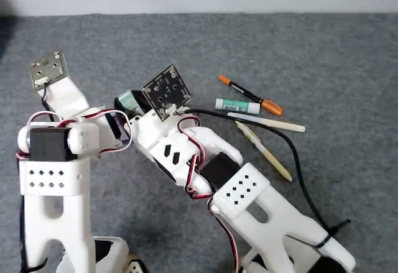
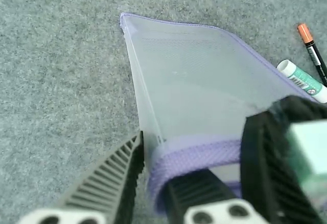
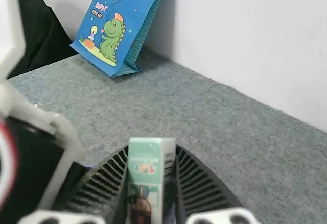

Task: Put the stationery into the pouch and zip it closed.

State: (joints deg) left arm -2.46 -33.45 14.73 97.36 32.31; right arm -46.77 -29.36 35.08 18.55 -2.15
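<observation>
My left gripper (image 2: 153, 169) pinches the translucent pouch (image 2: 194, 91) by its purple mouth band (image 2: 199, 152) at mid-surface. If that mouth sags shut, the small green box (image 3: 148, 173) clamped in my right gripper (image 3: 152, 155) beside it could drop outside. The grey carpeted surface (image 1: 311, 49) meets a white wall (image 3: 245, 30) with a blue gift bag (image 3: 120, 25) against it; pens (image 1: 267, 122), an orange marker (image 1: 249, 94) and a glue stick (image 1: 237, 106) lie toward its right edge.

Desk (image 1: 323, 55): grey, with a felt-like, speckled cover; it runs on to the wall at its far edge.
Wall (image 3: 245, 30): plain white, meeting the desk in a straight line; in the high view it is a pale strip along the far side.
Gift bag (image 3: 120, 25): blue paper, printed with a green cartoon dinosaur and balloons; it stands on the desk, tilted back against the wall.
Dark shape (image 3: 41, 25): black, just beside the gift bag; what it is cannot be told.
</observation>
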